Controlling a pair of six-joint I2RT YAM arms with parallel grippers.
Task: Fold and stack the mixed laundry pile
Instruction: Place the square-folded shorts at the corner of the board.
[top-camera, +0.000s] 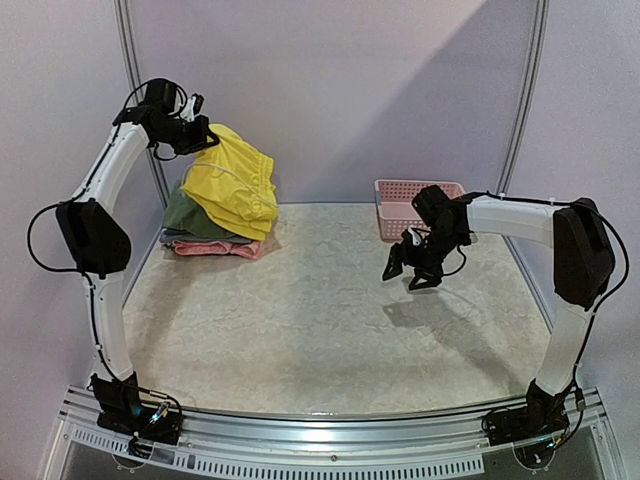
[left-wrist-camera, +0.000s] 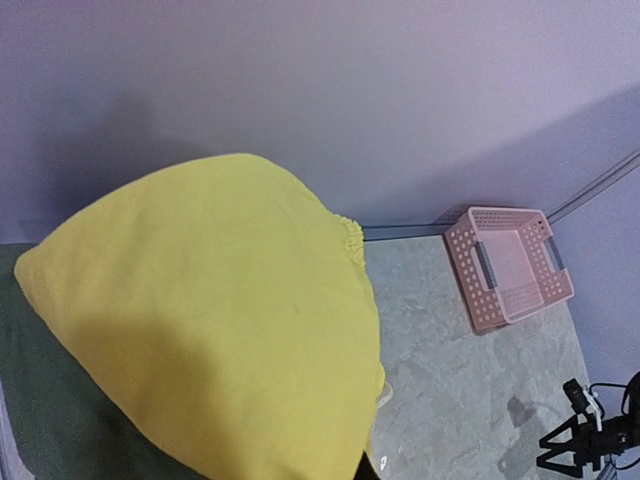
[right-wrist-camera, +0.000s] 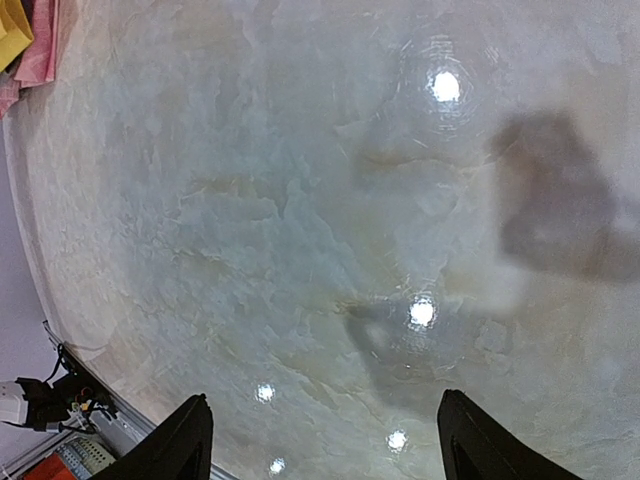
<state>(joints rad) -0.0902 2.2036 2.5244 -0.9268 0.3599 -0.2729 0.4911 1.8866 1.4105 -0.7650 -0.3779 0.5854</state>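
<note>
The bright yellow shorts (top-camera: 236, 181) hang from my left gripper (top-camera: 203, 137) at the back left. That gripper is shut on their top edge, and their lower part drapes over a folded stack. In the stack, the olive-green shirt (top-camera: 186, 214) lies on a pink garment (top-camera: 216, 248). In the left wrist view the yellow shorts (left-wrist-camera: 210, 320) cover much of the left half and hide the fingers, with the olive shirt (left-wrist-camera: 40, 405) beneath. My right gripper (top-camera: 410, 266) hovers open and empty over bare table at the right. Its fingertips (right-wrist-camera: 187, 443) stand wide apart.
A pink lattice basket (top-camera: 398, 208) stands at the back right, just behind the right gripper, and shows in the left wrist view as well (left-wrist-camera: 505, 265). The purple back wall and its metal frame posts (top-camera: 520, 100) close off the far side. The marbled table (top-camera: 300, 320) runs between the arms.
</note>
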